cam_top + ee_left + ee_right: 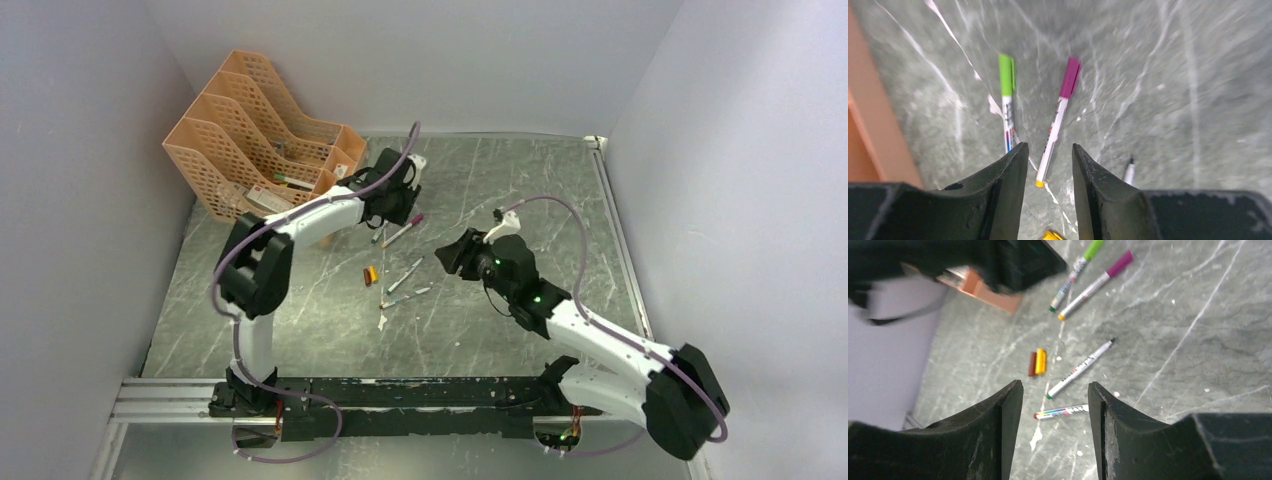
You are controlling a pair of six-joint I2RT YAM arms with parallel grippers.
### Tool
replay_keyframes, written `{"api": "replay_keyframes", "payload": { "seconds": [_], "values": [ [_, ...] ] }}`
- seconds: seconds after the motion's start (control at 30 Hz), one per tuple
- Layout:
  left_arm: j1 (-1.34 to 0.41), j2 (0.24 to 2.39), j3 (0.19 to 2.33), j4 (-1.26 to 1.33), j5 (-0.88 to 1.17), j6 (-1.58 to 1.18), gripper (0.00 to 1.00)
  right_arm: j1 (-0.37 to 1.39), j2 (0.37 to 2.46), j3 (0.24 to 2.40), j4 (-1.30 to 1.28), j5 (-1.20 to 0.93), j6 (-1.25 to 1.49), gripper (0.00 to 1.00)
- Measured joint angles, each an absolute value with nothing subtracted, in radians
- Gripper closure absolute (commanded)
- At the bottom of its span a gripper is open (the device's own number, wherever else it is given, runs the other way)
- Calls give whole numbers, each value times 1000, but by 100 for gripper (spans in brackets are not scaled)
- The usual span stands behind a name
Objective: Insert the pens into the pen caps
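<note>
Two capped pens lie near the left gripper: one with a green cap (1007,100) and one with a magenta cap (1058,120) and a yellow end. Both show in the right wrist view, green (1075,267) and magenta (1095,285). Two uncapped pens lie mid-table: one with a dark tip (1080,369) and one with a red end (1060,412). A brown cap (1032,364) and a yellow cap (1040,361) lie side by side (371,275). My left gripper (1048,150) is open and empty above the magenta-capped pen's end. My right gripper (1054,385) is open and empty above the uncapped pens.
An orange mesh file organiser (250,140) stands at the back left, close behind the left arm. A small white scrap (1037,437) lies near the red-ended pen. Grey walls enclose the table on the left, back and right.
</note>
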State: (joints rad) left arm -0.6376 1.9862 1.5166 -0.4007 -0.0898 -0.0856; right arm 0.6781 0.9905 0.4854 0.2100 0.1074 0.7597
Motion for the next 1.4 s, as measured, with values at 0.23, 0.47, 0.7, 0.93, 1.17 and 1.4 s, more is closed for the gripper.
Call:
{"api": "replay_keyframes", "payload": {
  "seconds": [0.23, 0.47, 0.7, 0.93, 1.17, 1.4],
  "values": [
    [-638, 1750, 1468, -291, -31, -44, 18, 701, 1206, 572, 115, 74, 748, 52],
    [-648, 1832, 1479, -305, 55, 30, 93, 708, 1194, 571, 96, 83, 768, 63],
    [-665, 1992, 1526, -342, 213, 27, 93, 706, 1073, 525, 70, 147, 797, 67],
    [-670, 2102, 1571, -344, 212, 10, 93, 700, 1019, 498, 40, 169, 813, 67],
    [-669, 2159, 1592, -345, 98, -10, 93, 699, 1031, 477, 34, 165, 813, 67],
    [-669, 2171, 1600, -342, -17, -48, 93, 697, 1039, 477, 34, 157, 813, 67]
  ]
}}
